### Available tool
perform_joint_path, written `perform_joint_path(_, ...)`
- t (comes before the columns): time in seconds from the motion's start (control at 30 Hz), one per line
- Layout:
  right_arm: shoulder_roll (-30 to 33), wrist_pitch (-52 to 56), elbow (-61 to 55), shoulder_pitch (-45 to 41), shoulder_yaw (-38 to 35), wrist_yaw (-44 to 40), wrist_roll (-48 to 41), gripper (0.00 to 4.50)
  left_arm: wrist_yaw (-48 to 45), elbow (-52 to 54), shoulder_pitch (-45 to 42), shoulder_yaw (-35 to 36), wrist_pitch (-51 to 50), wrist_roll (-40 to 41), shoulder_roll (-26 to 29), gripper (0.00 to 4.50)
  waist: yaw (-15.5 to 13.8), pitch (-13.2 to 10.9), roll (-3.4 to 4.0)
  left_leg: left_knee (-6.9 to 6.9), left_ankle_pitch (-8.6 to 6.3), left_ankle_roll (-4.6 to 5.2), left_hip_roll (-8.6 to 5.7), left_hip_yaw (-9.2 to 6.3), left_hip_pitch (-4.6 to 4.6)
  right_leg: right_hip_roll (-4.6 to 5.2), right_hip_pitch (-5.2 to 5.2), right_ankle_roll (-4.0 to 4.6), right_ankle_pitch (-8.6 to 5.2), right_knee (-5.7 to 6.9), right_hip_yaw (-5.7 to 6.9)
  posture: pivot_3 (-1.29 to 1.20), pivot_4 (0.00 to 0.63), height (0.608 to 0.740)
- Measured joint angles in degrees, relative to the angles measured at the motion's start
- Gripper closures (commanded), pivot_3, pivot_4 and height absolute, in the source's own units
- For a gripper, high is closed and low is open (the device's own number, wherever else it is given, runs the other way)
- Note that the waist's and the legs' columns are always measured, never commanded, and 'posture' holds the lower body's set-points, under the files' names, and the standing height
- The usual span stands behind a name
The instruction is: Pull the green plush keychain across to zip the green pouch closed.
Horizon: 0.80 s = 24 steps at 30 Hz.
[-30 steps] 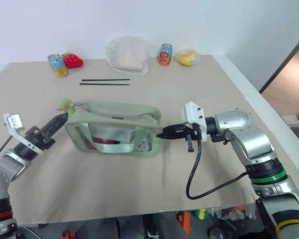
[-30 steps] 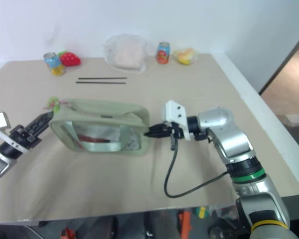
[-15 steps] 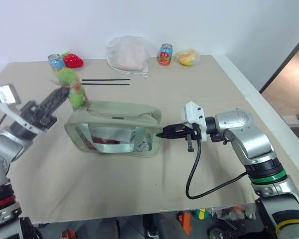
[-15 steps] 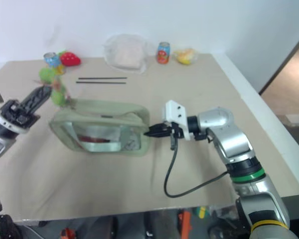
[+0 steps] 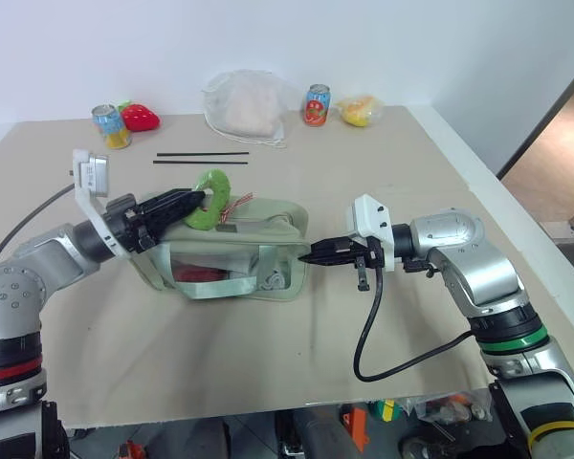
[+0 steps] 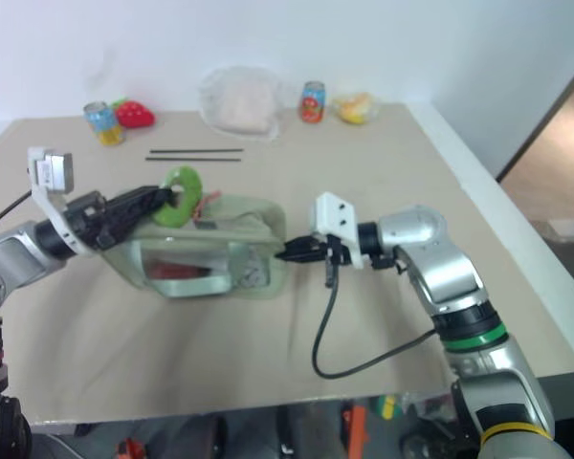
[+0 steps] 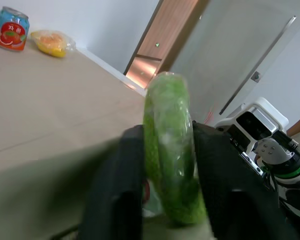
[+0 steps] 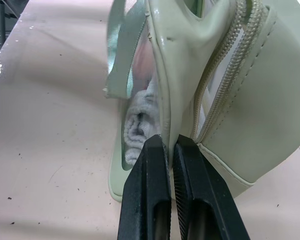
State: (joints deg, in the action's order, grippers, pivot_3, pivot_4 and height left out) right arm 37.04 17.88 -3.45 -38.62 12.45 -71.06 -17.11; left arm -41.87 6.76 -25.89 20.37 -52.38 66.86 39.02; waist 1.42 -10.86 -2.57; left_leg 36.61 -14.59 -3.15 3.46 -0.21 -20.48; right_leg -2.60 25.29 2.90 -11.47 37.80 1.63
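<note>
The small lime-green fuzzy ring keychain (image 5: 210,187) looks soft and nearly weightless, the sort of thing that squashes under a pinch and gives plenty of friction; I'd judge the ring's body the right place to hold, since its short pink-red cord (image 5: 236,204) seems too thin to grip well. It stands over the top of the pale sage-green fabric zip pouch with the clear side window (image 5: 231,251), towards the pouch's left end. The pouch sits on the beige table (image 5: 268,354) between the two arms. It looks floppy and light, likely to slide or buckle if the zip is dragged without something bracing the far end.

The left gripper (image 7: 167,165) has its two black fingers (image 7: 121,172) on either flank of the ring, opening around it. The right gripper (image 8: 170,150) has its fingers drawn together on a fold of the pouch's end fabric beside the zip teeth, pinning that right end. From where I stand the zip's slider itself is too small to make out.
</note>
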Motion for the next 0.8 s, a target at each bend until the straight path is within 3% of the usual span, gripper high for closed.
perform_joint_path(0.33, 0.12, -0.01, -0.04, 0.00, -0.01, 0.00, -0.01, 4.50, 0.15, 0.33, 4.34, 9.98, -0.60, 4.27, 4.26, 2.18, -0.01, -0.01, 0.00, -0.02, 0.01, -0.02, 0.01, -0.02, -0.02, 0.00, 0.04, 0.01, -0.01, 0.01, 0.04, 0.00, 0.150, 0.740)
perform_joint_path(0.5, -0.17, -0.15, 0.18, -0.07, 0.05, -0.09, 0.01, 4.50, -2.75, -2.10, 10.63, 18.28, -0.14, 4.30, 9.43, 2.18, 0.29, -0.01, 0.00, -0.08, 0.01, -0.02, 0.02, -0.05, 0.02, 0.00, 0.09, 0.12, -0.08, 0.01, 0.10, 0.00, 0.150, 0.740)
perform_joint_path(0.63, -0.36, -0.31, 0.35, -0.11, 0.13, -0.31, 0.01, 4.50, -11.81, -1.31, 22.29, 19.97, 1.67, -0.98, 11.98, 2.18, 0.54, -0.03, 0.02, -0.13, -0.01, -0.05, 0.02, -0.03, 0.21, 0.02, 0.16, 0.19, -0.12, 0.00, 0.12, 0.00, 0.150, 0.740)
perform_joint_path(0.8, -0.36, -0.35, 0.53, -0.14, 0.13, -0.45, 0.04, 4.50, -16.72, -1.62, 27.14, 16.66, 5.29, -8.65, 12.99, 2.18, 0.41, -0.03, 0.01, -0.13, -0.01, -0.05, 0.03, -0.15, 0.23, 0.03, 0.18, 0.22, -0.14, 0.00, 0.24, 0.00, 0.150, 0.740)
